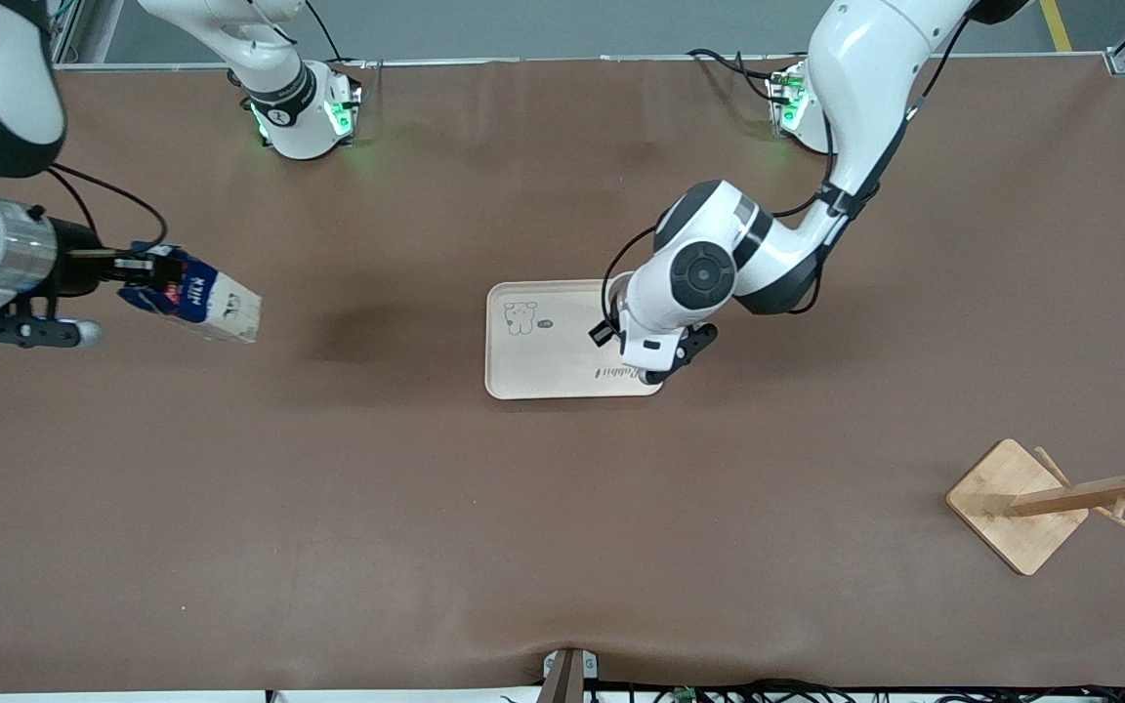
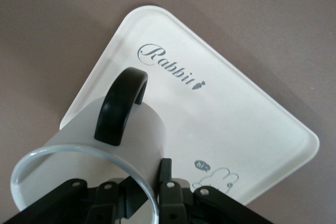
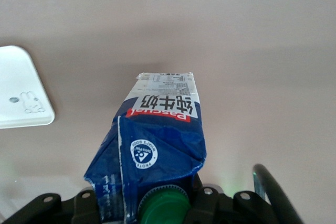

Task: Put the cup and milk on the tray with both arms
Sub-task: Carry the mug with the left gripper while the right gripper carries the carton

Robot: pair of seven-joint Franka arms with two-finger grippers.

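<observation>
Left wrist view: left gripper (image 2: 142,195) fingers clamp the cup (image 2: 100,166) directly over the tray (image 2: 252,114); right gripper (image 3: 157,203) grips the milk (image 3: 157,140), well apart.

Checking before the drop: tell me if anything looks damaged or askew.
The milk carton is dented and creased near its gable top where the right gripper clamps it, and it hangs tilted over bare table. The cup, held by the left gripper over the tray, looks fine.
</observation>
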